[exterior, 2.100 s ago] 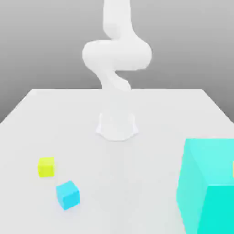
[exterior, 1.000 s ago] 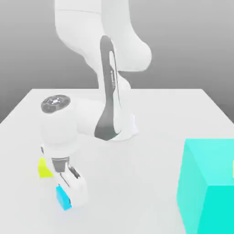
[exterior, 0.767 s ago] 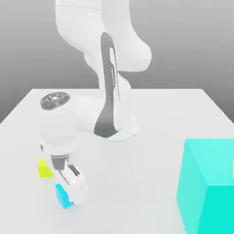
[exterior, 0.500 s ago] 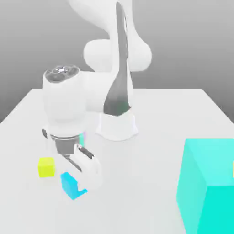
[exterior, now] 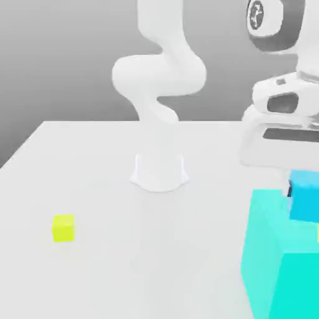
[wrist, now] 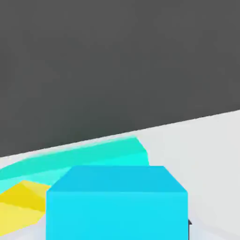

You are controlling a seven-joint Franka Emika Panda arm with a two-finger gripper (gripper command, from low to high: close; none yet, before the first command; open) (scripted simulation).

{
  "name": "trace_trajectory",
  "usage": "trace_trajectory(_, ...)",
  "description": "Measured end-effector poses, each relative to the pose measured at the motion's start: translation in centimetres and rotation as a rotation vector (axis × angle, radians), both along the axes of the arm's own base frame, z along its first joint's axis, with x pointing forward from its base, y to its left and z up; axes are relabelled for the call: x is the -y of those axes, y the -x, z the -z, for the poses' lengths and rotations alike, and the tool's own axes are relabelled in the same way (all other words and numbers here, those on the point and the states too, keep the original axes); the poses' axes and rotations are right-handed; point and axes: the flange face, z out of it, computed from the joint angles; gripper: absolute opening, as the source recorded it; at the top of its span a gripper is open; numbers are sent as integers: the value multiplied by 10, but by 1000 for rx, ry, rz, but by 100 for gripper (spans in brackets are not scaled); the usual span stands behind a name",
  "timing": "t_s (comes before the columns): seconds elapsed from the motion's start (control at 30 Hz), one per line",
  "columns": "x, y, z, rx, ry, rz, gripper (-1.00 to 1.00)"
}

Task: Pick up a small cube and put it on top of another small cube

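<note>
The small cube (exterior: pixel 304 195), plain sky blue, hangs under my gripper (exterior: pixel 304 182) at the exterior view's right. The gripper is shut on it. The cube is in the air, just above the top of the huge turquoise cube (exterior: pixel 280 261). In the hand view the small cube (wrist: pixel 117 201) sits close in front, with the turquoise cube's top face (wrist: pixel 93 157) behind it. The small yellow-green cube (exterior: pixel 63 228) rests on the table at the exterior view's left, far from the gripper.
The arm's white base (exterior: pixel 159 171) stands mid-table on the light grey table (exterior: pixel 187 249). A yellow object (wrist: pixel 18 201) lies on top of the turquoise cube; a sliver of it (exterior: pixel 317 231) shows at the exterior view's right edge.
The arm has lifted the small cube from the table's left front and swung it across to the right, just above the huge turquoise cube. The yellow-green cube has not moved.
</note>
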Motion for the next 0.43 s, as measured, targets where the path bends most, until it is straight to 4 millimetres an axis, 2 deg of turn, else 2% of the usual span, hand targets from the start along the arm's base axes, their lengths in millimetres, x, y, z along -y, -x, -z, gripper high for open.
trace_trajectory(0.03, -5, 1, 3, 1, 1, -9, -100)
trace_trajectory(0.1, -5, -1, 29, 1, 2, -9, -100)
trace_trajectory(0.13, -6, 0, 42, 0, 2, -10, 100)
trace_trajectory(0.3, -6, 0, 42, 0, 2, -10, 100)
trace_trajectory(0.33, -6, 0, 48, 1, 4, -11, 100)
trace_trajectory(0.37, -6, 0, 42, 2, 6, -10, 100)
trace_trajectory(0.43, -6, -1, 14, 3, 7, -11, 100)
